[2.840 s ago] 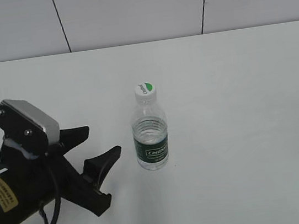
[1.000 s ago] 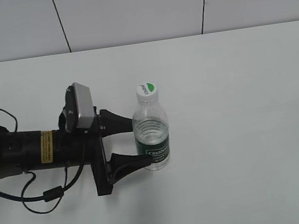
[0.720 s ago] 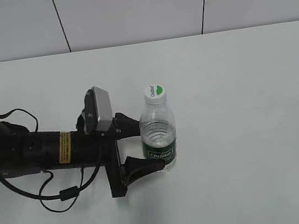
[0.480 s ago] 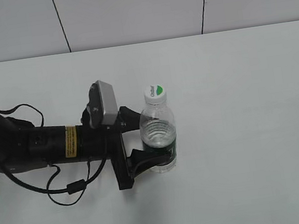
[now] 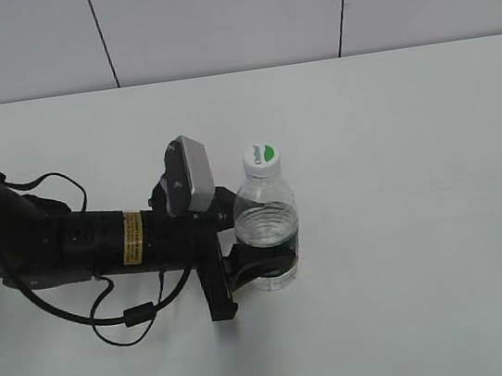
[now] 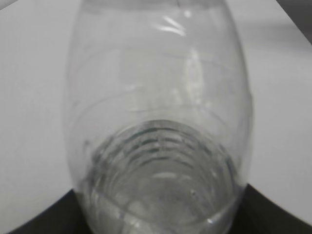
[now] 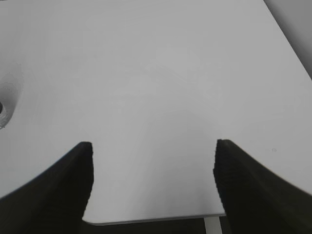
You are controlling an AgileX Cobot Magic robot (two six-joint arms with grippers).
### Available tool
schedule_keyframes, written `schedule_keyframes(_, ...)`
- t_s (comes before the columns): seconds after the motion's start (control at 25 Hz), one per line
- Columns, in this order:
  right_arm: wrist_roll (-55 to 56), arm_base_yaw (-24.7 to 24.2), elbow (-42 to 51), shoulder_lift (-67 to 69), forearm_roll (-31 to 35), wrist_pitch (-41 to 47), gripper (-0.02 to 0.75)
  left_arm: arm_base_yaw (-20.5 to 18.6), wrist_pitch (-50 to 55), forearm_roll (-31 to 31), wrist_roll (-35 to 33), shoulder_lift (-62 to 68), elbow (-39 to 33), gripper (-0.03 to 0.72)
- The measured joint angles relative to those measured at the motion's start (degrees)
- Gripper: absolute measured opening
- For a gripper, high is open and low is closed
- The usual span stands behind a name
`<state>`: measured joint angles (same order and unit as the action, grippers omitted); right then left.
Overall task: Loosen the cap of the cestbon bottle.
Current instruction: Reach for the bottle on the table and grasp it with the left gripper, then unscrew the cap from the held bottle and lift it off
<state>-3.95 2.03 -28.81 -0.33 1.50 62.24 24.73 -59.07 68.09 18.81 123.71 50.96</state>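
Exterior view: I see the small clear plastic cestbon bottle [image 5: 268, 240] with its dark green label band standing upright just right of frame centre on the white table [image 5: 417, 174]. Its small round white screw cap [image 5: 262, 159], green crescent on top, is on the neck. The black left gripper [image 5: 259, 260] reaches in from the left and is clamped around the bottle's lower body at the label. Half a second ago the near finger lay looser about the label; now it wraps tighter, and the arm has pushed slightly further right. Nearly three seconds ago that gripper sat spread and well apart from the bottle at lower left.

Left wrist view: the bottle [image 6: 161, 131] fills the frame, ribbed clear wall up close, dark finger edges [image 6: 39, 222] at both lower corners against it.

Right wrist view: the right gripper [image 7: 152, 183] shows two dark fingers spread wide over bare table [image 7: 161, 63], holding nothing. A sliver of something clear shows at the left edge; I cannot tell what it is.
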Motion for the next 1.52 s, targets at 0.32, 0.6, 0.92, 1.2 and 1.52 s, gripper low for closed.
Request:
schedule_keyframes(0.32,1.26,0.0,-3.69,10.54,1.18,-2.71,0.544,0.02,0.06,-0.17,0.04,0.0,0.0,0.379)
schedule_keyframes(0.6,1.31,0.0,-12.48,32.94,1.95,-3.44,0.472,0.02,0.01,-0.17,0.04,0.0,0.0,0.378)
schedule_keyframes(0.92,1.33,0.0,-25.18,56.87,2.88,0.28,0.465,0.12,-0.03,-0.17,0.04,0.0,0.0,0.378)
schedule_keyframes(1.2,2.92,0.0,-35.76,72.17,3.4,6.76,0.465,0.12,-0.03,-0.22,0.04,0.0,0.05,0.378)
schedule_keyframes(1.52,3.26,0.0,-43.9,85.8,4.13,7.02,0.454,0.12,-0.1,-0.27,0.04,0.0,0.05,0.378)
